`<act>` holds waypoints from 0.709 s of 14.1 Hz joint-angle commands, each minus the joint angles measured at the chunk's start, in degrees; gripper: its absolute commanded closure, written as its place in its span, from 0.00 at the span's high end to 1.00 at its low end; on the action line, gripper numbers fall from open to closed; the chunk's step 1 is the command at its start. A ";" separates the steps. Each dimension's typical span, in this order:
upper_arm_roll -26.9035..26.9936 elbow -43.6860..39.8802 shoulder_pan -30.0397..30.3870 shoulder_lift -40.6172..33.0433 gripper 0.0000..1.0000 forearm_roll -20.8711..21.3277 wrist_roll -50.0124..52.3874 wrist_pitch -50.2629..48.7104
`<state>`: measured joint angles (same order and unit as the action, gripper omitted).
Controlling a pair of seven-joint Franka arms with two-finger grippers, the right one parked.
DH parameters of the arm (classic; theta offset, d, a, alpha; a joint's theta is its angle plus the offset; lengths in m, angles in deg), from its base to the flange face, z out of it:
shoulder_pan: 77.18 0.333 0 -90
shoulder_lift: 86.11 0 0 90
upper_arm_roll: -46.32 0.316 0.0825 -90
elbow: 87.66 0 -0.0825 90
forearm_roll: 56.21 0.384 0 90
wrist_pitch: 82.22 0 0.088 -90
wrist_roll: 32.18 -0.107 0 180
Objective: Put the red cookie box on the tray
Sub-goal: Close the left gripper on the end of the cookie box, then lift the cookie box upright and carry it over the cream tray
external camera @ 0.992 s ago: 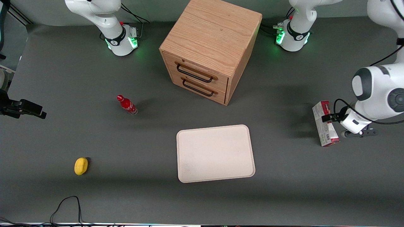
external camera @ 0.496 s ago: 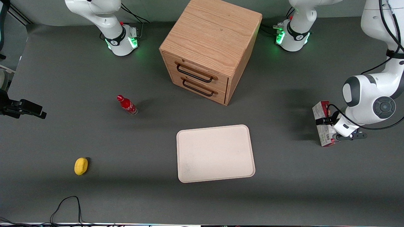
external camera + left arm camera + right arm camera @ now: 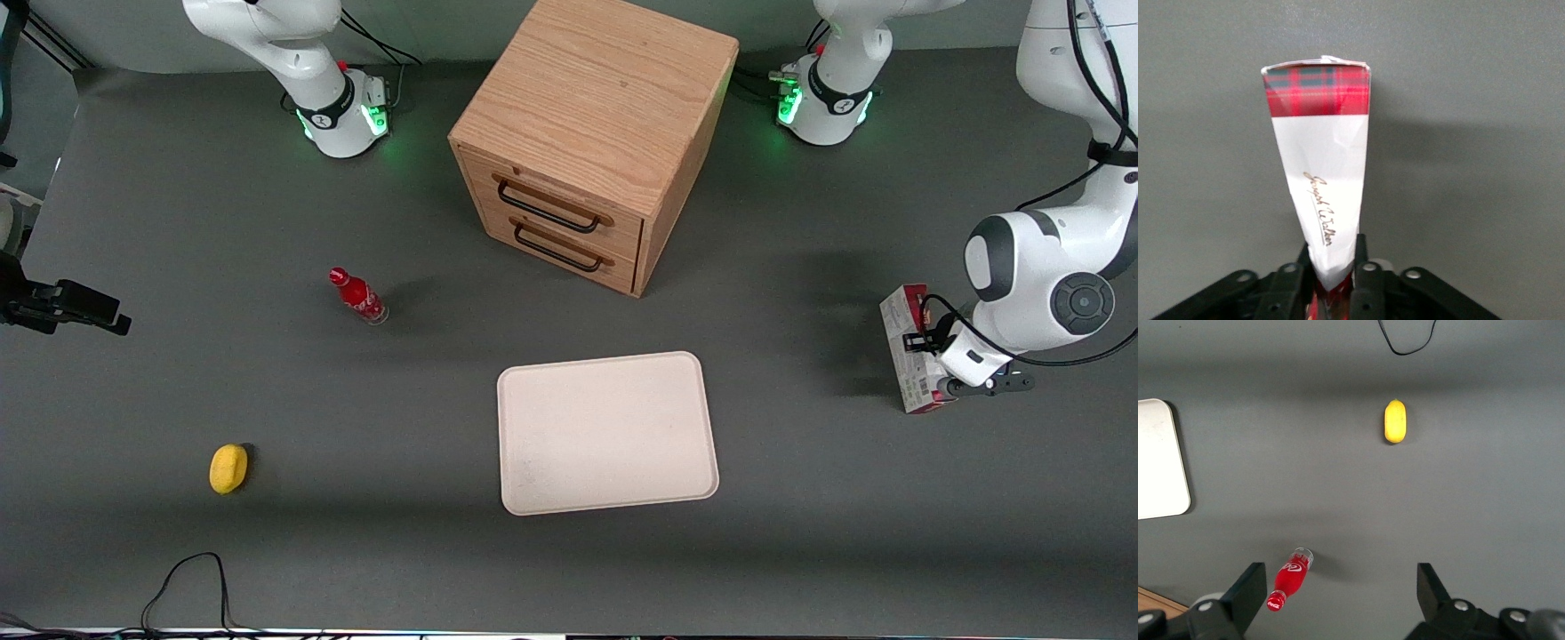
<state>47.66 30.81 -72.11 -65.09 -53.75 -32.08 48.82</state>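
since half a second ago we see almost no change: the red cookie box (image 3: 912,348) lies on the grey worktop (image 3: 267,551) at the working arm's end, well apart from the tray (image 3: 608,433). the gripper (image 3: 925,342) sits at its middle, jaws clenched on the box (image 3: 1322,187). the wrist hides part of the carton. the tray holds nothing.

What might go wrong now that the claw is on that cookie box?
The gripper pinches the red cookie box near its middle, but the long carton may swing or slip once lifted. The thin cardboard already looks creased and could crush. The tray lies well toward the table's middle, a long carry.
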 commanded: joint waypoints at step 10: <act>-0.02 -14.80 -2.08 -11.18 0.00 -0.61 3.32 -30.69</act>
<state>47.46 22.61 -72.74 -73.22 -53.94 -31.51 29.02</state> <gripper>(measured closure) 0.969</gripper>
